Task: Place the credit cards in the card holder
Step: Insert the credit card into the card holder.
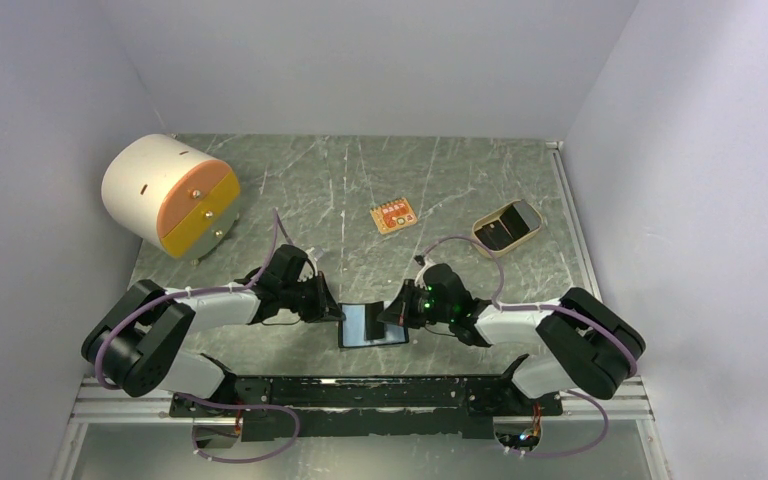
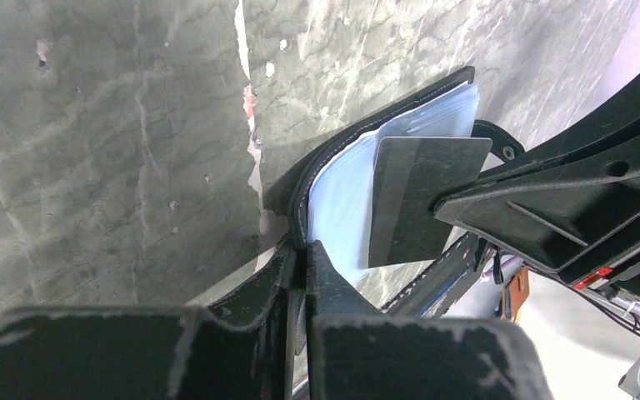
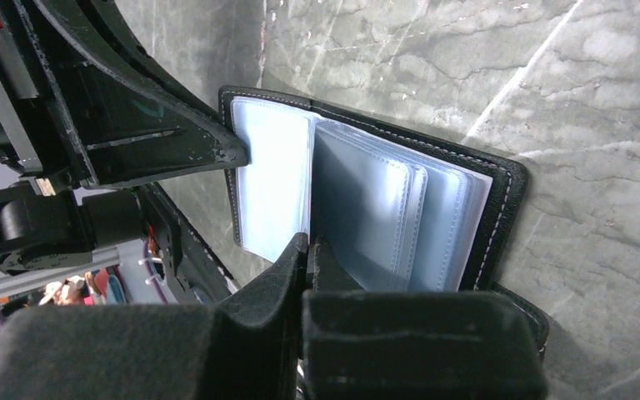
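Card holder (image 1: 371,326) lies open on the bench (image 1: 360,180), near the front edge and between the two arms. Its bluish clear pocket leaves (image 3: 367,200) are fanned up from the fold.

Left pincer (image 2: 304,254): closed, pinching the holder's outer edge, black cover and first pale page together. Likely purpose is to pin the wallet open so it neither slides nor folds shut when a card is pushed in.

Right pincer (image 3: 308,250): closed on a credit card (image 2: 417,200), dark grey, gripped at one end. The left wrist view shows the card standing against the pale inner page on the held side. In the right wrist view the card is edge-on, lined up with the gap beside the fanned leaves. I cannot tell whether its leading edge is already inside a pocket mouth.

Step in hand, as I read it: feeding this card into a slot. The next move calls for letting go of the card. A tilt could catch the pocket lip or buckle a leaf.

Tan oval tray (image 1: 480,238) sits well apart at the right rear, with what look like dark cards (image 1: 508,225) in it. That suggests more to load.
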Robot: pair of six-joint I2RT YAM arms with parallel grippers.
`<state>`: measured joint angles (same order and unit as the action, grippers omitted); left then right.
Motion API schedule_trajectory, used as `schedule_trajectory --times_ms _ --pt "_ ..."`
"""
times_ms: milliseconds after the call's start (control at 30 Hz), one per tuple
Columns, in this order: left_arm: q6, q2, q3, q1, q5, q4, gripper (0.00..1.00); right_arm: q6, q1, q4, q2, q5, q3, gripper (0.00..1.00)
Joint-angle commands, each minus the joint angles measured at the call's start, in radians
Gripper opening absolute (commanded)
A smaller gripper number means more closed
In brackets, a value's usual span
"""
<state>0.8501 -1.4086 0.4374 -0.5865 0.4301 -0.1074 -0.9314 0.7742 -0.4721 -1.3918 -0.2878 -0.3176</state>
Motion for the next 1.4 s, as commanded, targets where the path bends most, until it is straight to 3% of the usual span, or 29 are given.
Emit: schedule_trajectory --times_ms 0,667,800,900,1133,1367 --pt "-0.019 0.005 0.009 0.007 -0.018 0.018 0.09 0.001 0.009 0.038 0.009 0.022 0.012 0.00" --pt "-0.016 0.002 0.013 0.007 -0.009 0.007 0.09 -0.070 0.023 -0.107 -0.084 -0.039 0.045 0.00" --pt "-0.014 0.002 0.012 0.007 -0.004 0.002 0.09 -0.029 0.023 -0.071 -0.112 -0.033 0.009 0.16" --pt "-0.014 0.004 0.012 0.007 0.001 0.001 0.09 -0.001 0.023 -0.006 -0.113 -0.013 -0.021 0.22" --pt "0.010 0.024 -0.006 0.008 0.045 -0.030 0.21 0.033 0.023 0.116 -0.052 0.050 -0.029 0.30" --pt "0.055 0.039 -0.031 0.007 0.139 -0.132 0.27 0.074 0.025 0.238 0.005 0.095 -0.057 0.31"
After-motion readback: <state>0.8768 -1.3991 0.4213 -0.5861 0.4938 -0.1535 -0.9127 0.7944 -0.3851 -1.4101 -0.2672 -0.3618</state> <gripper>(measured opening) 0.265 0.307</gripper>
